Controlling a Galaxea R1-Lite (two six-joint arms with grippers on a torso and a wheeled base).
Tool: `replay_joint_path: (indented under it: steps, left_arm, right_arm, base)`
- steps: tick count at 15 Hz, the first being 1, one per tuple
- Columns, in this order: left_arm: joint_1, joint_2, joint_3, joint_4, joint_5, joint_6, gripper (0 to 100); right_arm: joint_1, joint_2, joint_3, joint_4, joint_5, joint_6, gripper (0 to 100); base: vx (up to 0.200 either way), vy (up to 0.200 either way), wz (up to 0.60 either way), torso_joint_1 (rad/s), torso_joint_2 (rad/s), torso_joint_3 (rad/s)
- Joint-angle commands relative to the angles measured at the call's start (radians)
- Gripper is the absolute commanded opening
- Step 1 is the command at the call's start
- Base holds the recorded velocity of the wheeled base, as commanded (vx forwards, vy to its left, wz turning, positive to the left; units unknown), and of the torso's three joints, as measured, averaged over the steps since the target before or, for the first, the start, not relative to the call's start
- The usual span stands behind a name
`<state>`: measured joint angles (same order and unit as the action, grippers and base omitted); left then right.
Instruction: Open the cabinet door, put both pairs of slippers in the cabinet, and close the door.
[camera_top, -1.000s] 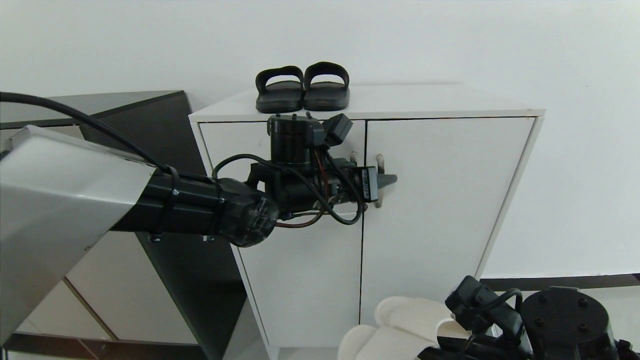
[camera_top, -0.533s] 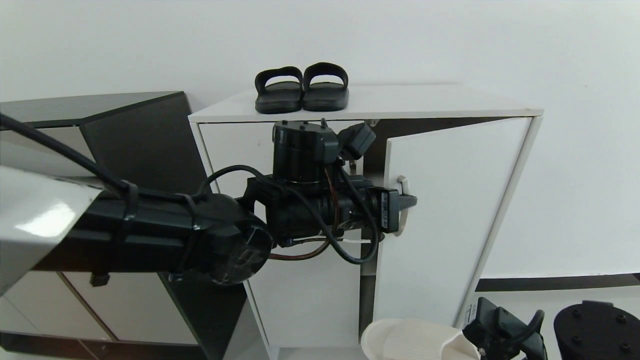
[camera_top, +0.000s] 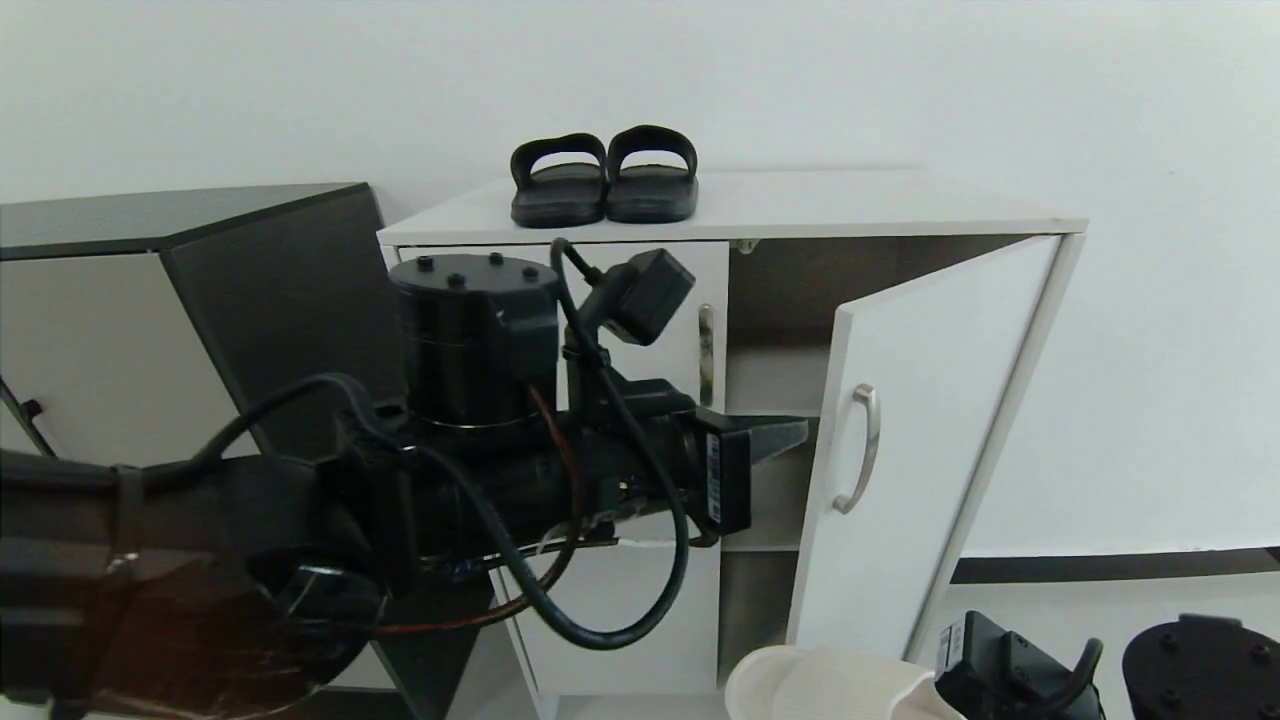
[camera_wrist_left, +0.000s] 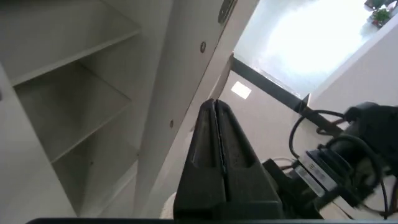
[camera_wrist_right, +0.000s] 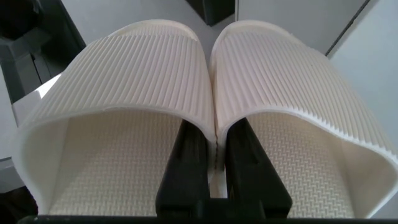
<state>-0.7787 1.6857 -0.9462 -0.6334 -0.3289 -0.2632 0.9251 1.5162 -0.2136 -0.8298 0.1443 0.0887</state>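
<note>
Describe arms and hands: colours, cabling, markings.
Both arms are black. The left arm has a round motor housing with screw heads on top, loose black cables looping round the wrist, a small boxy camera and a white label at the hand's base. The left hand has two flat, tapering dark fingers. The right hand has black fingers; its arm bears a round screwed cap.

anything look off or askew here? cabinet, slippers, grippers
Nothing stands out. The right door hangs open squarely. The black slippers sit side by side on the cabinet top. The right gripper pinches the white slippers together by their inner edges. The left gripper is shut, empty, before the opening.
</note>
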Motion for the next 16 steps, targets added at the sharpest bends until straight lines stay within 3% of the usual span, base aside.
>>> replay_joint_path:
  steps: [1, 3, 6, 8, 9, 11, 13, 14, 16]
  left_arm:
    - [0.064, -0.06, 0.009, -0.011, -0.001, -0.007, 0]
    - [0.072, 0.026, -0.077, -0.022, -0.001, -0.042, 0]
    - [0.072, 0.181, -0.229, -0.028, 0.004, -0.041, 0]
    - [0.072, 0.241, -0.283, -0.037, 0.011, -0.041, 0]
    - [0.07, 0.288, -0.333, -0.037, 0.024, -0.025, 0]
    - [0.05, 0.296, -0.341, -0.034, 0.044, -0.018, 0]
    - [0.035, 0.298, -0.339, -0.034, 0.018, -0.025, 0]
    - [0.035, 0.299, -0.335, -0.034, -0.015, -0.027, 0]
    - [0.019, 0.29, -0.296, -0.052, -0.021, -0.024, 0]
  right_arm:
    - [0.004, 0.007, 0.008, 0.0, 0.0, 0.0, 0]
    - [0.006, 0.007, 0.01, 0.0, 0.0, -0.001, 0]
    - [0.051, 0.009, 0.019, 0.003, -0.002, -0.007, 0]
    - [0.058, 0.01, 0.026, 0.003, -0.002, -0.03, 0]
    - [0.06, 0.013, 0.033, 0.005, -0.002, -0.043, 0]
    - [0.06, 0.024, 0.033, 0.012, -0.002, -0.047, 0]
    - [0.061, 0.029, 0.033, 0.012, -0.002, -0.047, 0]
    - [0.069, 0.025, 0.036, 0.012, -0.002, -0.047, 0]
    - [0.095, 0.016, 0.048, 0.011, -0.002, -0.049, 0]
  base:
    - [0.0, 0.0, 0.0, 0.0, 0.0, 0.0]
    - [0.0, 0.0, 0.0, 0.0, 0.0, 0.0]
    - [0.0, 0.0, 0.0, 0.0, 0.0, 0.0]
    - [0.0, 0.0, 0.0, 0.0, 0.0, 0.0]
    - [0.0, 0.0, 0.0, 0.0, 0.0, 0.0]
    - [0.0, 0.0, 0.0, 0.0, 0.0, 0.0]
    - [0.0, 0.0, 0.0, 0.0, 0.0, 0.0]
    - [-0.2, 0.0, 0.0, 0.007, 0.01, -0.002]
    - [-0.2, 0.0, 0.0, 0.002, 0.0, 0.0]
